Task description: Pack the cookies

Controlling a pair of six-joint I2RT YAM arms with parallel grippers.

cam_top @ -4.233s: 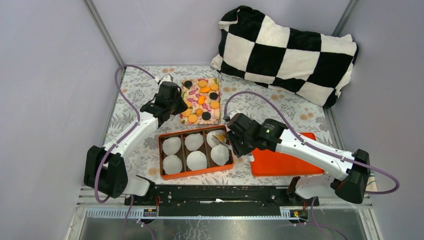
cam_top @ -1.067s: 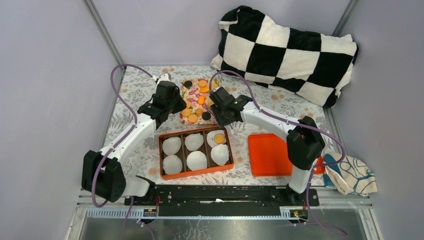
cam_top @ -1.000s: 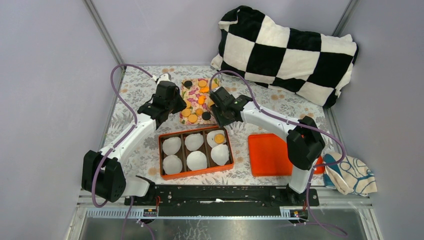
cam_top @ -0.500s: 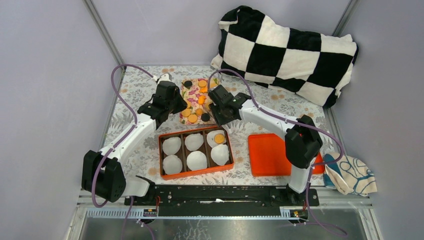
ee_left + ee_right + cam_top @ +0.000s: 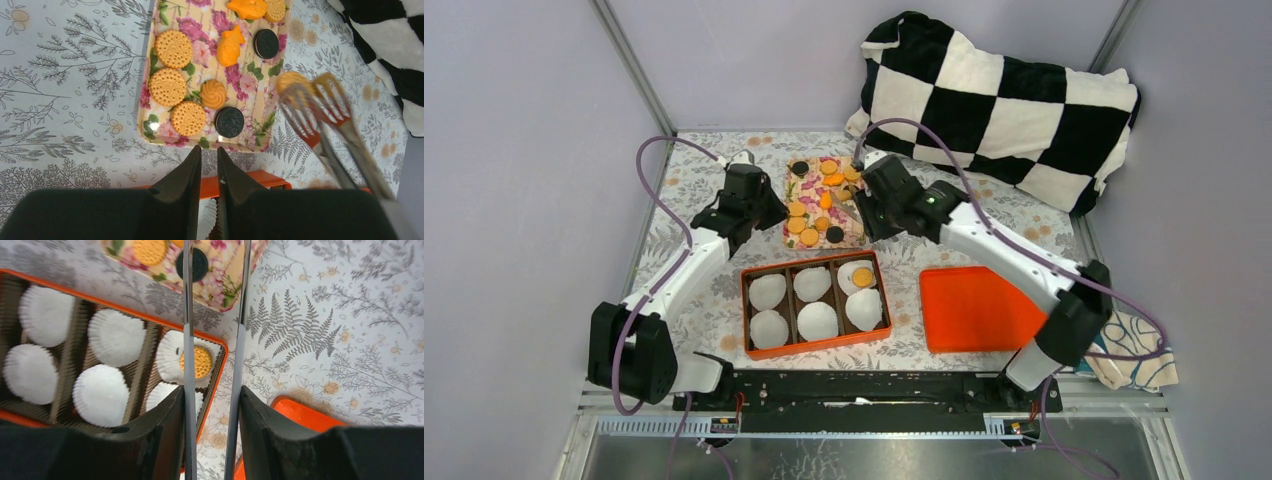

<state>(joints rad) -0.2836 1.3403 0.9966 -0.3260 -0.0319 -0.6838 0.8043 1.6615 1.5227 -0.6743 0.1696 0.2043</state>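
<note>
Cookies [image 5: 167,86] — small flat discs, most orange-yellow with a dotted, stamped face, three black — lie face up on the floral tray [image 5: 235,77], just beyond the orange box [image 5: 819,346]. Being round, they show no long axis; the tray's own long axis runs away from the arm bases. One more orange disc [image 5: 202,361] lies flat in a white paper cup [image 5: 170,357] in the box's far right compartment.

Your right gripper [image 5: 211,390] is clamped on the two metal arms of the tongs [image 5: 187,300], which point toward the tray. Their heads are cut off at the top of the right wrist view. In the left wrist view the heads are blurred, and an orange disc sits at them just off the tray's edge — you cannot tell whether it is pinched.

Your left gripper [image 5: 208,152] hovers by the tray's near edge, its fingers almost together with only a thin slit between them and nothing in it.
</note>
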